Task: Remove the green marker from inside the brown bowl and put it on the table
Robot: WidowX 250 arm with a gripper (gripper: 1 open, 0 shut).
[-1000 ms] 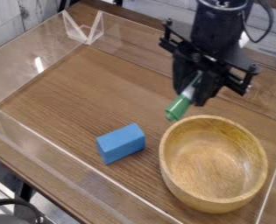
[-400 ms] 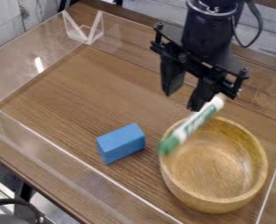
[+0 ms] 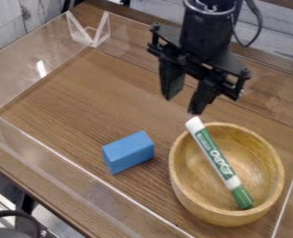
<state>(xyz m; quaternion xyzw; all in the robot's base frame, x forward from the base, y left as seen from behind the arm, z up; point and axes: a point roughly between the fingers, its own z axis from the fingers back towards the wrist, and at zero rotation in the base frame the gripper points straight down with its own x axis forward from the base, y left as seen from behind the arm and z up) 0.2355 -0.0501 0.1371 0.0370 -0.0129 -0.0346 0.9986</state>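
Right now the green marker (image 3: 219, 165) lies inside the brown bowl (image 3: 190, 199), nearest me on the right of the tabletop (image 3: 86, 102). Its white end leans up against the bowl's far rim and its green cap points down toward the near side of the hollow. A second ago I had it pinched in the pincer (image 3: 193, 97), hanging over the bowl's far edge; since then the jaws have parted and it has dropped in. I read that as a slip or a reset, not progress: the task wants the marker out on the wood, and at this moment it is back where it starts.

To the left of the bowl and close beside it sits a blue block (image 3: 128, 151), which plays no part.

Farther back, the pincer hangs above the bowl's far rim, pointing down, its two dark fingers standing apart with nothing between them. It is clear of the marker, just above the white end. My judgement: I must come down into the bowl, close on the barrel again, then lift it out.
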